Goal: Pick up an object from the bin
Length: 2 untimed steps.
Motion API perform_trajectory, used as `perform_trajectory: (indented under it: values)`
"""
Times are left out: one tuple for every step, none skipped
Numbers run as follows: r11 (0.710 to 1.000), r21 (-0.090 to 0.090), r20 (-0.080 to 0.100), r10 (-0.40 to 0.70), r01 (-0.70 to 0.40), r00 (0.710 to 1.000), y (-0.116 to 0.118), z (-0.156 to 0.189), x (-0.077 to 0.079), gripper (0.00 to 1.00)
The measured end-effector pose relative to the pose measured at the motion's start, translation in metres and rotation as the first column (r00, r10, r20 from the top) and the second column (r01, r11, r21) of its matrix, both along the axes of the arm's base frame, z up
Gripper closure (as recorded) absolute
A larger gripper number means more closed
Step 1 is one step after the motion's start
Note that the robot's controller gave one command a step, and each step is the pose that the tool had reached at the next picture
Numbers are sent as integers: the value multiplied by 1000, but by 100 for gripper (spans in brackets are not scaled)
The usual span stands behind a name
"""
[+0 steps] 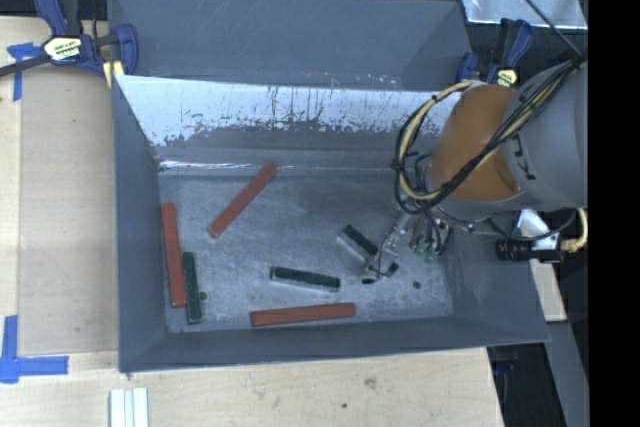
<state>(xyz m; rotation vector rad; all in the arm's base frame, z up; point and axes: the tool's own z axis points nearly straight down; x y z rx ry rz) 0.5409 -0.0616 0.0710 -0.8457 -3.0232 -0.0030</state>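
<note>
One dark green stick (355, 240) lies beside the hand (378, 267) — seemingly touching.

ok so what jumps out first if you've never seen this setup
The arm with its orange cover reaches in from the right, jaws down by a short dark green stick in the right half of the grey bin. Next come three red-brown sticks on its floor: one along the left, one slanted behind, one at the front.

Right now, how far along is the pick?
Done: the gripper is down near the bin floor, at its right, beside a short dark green stick. In hand: nothing visibly lifted; that stick and the longer green one lie flat. Left: a grasp and lift.
</note>
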Motion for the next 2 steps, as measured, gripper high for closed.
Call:
perform_trajectory:
  values:
    - [971, -2, 0, -239, 239, 971, 20, -1, -20, 0]
    - [971, -3, 4, -238, 238, 971, 18, 0, -19, 100]
